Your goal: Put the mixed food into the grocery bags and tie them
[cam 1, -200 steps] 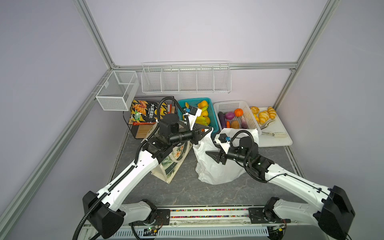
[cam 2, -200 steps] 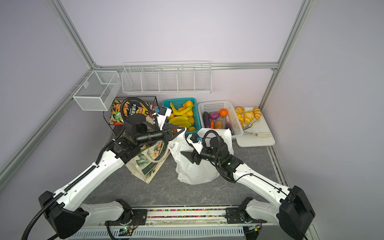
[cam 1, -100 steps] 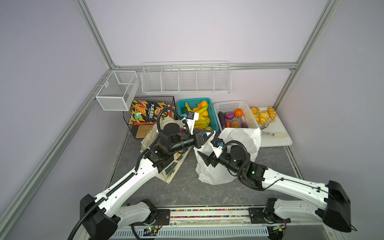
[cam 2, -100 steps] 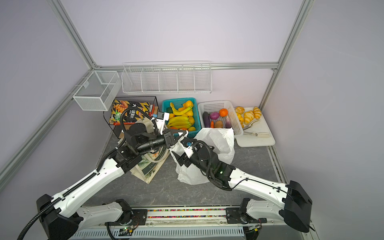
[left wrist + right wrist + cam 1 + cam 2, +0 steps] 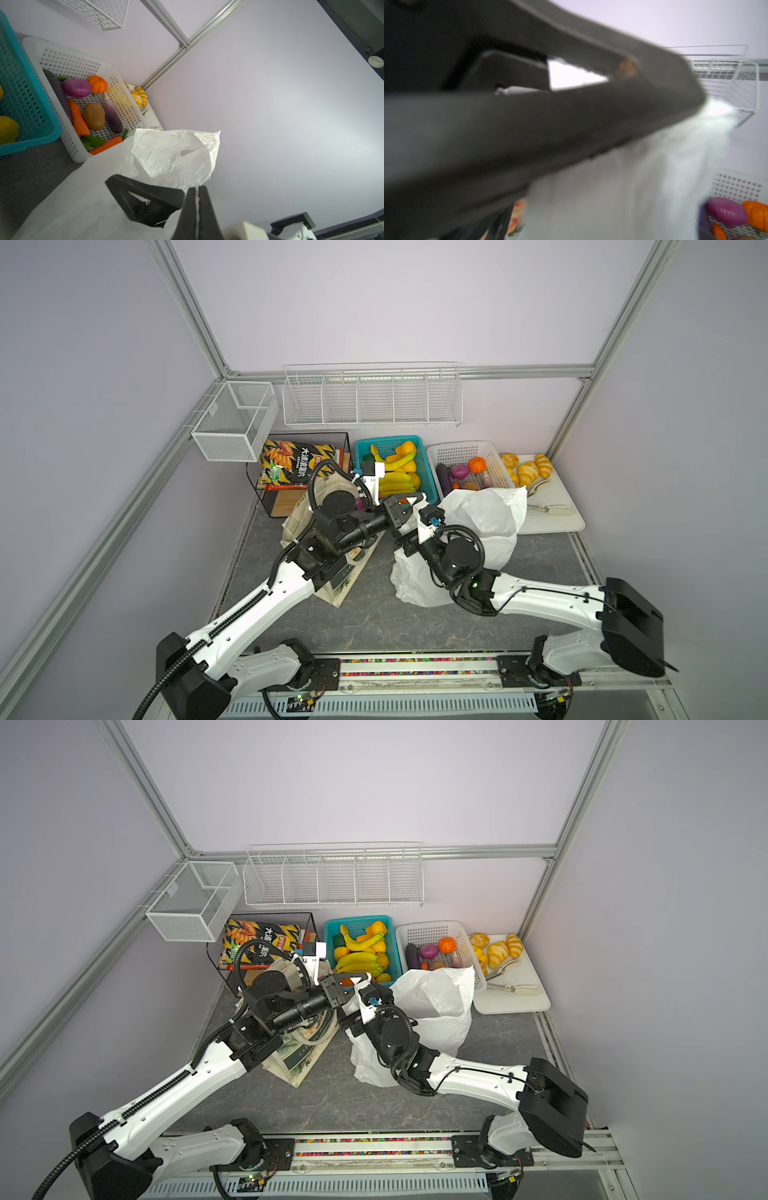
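Nearest, the two arms meet over the grey tabletop (image 5: 374,622). The left gripper (image 5: 196,189) has its fingers pressed together on a fold of the white plastic bag (image 5: 482,526); only the left wrist view shows the sliver of film between them. Just beside it sits one triangular finger (image 5: 145,197) of the right gripper (image 5: 398,534). That gripper is wide open, though its own wrist view is a blur of dark finger and white film. Left of the bag, under the left arm, sags the canvas tote (image 5: 296,519), its lettering unreadable. Behind stand two baskets. The white basket (image 5: 62,60) holds one purple onion (image 5: 76,88), one potato (image 5: 93,116) and two carrots (image 5: 78,120), the carrots mostly hidden in both top views. The teal basket (image 5: 361,448) stands left of it. The big chip bag (image 5: 299,462) carries a Lay's roundel and Chinese characters. One five-bay wire rack (image 5: 372,400) hangs on the back wall.
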Robot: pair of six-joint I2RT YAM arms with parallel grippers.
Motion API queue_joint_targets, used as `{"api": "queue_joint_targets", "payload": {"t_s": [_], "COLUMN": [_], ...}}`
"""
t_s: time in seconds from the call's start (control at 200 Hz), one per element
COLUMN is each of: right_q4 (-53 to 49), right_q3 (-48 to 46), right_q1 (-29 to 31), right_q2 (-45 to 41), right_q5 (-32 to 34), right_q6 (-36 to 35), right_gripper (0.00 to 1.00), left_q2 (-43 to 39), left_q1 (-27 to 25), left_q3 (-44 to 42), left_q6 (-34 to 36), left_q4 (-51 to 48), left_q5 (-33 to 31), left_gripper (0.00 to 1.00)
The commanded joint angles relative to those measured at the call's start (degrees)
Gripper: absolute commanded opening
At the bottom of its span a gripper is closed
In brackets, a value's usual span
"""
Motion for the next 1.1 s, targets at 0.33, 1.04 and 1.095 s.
{"api": "queue_joint_targets", "payload": {"t_s": [0.33, 1.04, 1.095], "right_q4": [9.7, 8.4, 6.7], "right_q3": [-10.8, -12.2, -12.8], "right_q1": [-0.2, -3.7, -3.9], "right_q2": [1.3, 2.5, 0.8], "right_q5": [4.3, -0.6, -2.8], "right_q6": [-4.4, 0.6, 0.5], "right_gripper": [0.73, 0.57, 0.58], "left_q2": [-1.3, -1.3, -1.1], "left_q1": [-0.1, 2.7, 3.0], "left_q3": [1.5, 1.7, 2.4], "left_q6": [-1.4, -3.2, -1.5], "left_q4": [-0.7, -0.1, -0.8], "left_q5": [-0.9, 0.7, 1.8], "left_gripper": [0.0, 0.0, 0.0]}}
